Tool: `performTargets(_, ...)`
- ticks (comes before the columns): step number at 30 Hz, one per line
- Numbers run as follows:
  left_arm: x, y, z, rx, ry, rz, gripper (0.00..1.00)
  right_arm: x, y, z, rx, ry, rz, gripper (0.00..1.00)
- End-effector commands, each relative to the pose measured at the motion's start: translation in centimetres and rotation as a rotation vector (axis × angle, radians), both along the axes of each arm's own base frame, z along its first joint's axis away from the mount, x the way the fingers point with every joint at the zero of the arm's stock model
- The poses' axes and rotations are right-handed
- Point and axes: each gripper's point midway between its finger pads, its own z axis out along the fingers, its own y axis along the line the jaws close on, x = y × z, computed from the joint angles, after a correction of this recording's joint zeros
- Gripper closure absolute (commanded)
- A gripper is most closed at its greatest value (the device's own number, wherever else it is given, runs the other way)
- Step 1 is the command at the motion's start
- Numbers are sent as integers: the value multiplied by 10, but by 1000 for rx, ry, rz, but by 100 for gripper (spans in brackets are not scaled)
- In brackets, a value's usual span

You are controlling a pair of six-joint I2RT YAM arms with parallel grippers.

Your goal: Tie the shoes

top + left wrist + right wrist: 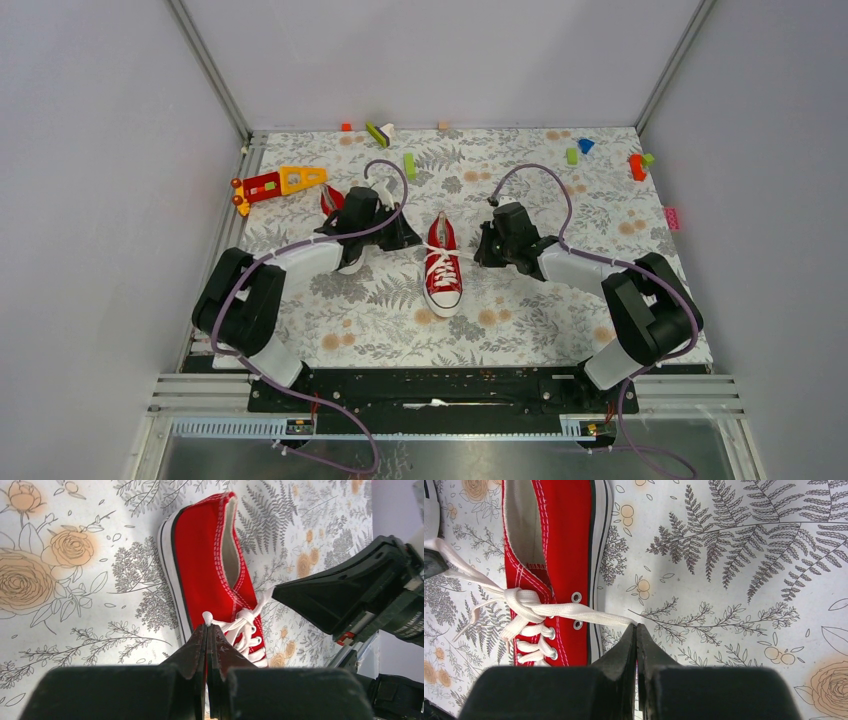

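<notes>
While left claw, right claw clench white laces, red sneaker sits between.

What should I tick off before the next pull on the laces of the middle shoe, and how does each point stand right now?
1. The left gripper is shut on one lace strand: ok.
2. The right gripper is shut on the other lace strand: ok.
3. That second strand runs straight from the knot to the fingertips: ok.
4. The middle shoe stands on its sole on the table: ok.
5. Bow finished: not ok; only a first crossing shows, no loops.
6. Laces of the second shoe: cannot tell; the left arm covers most of it.
</notes>
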Motion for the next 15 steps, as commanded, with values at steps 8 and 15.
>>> performTargets(8, 13, 4, -11, 15, 15, 30, 100, 12, -7, 18, -56, -80, -23, 100)
performTargets(15, 15, 4, 0, 18, -6, 19, 100, 17, 5, 56, -121, -218, 32, 100)
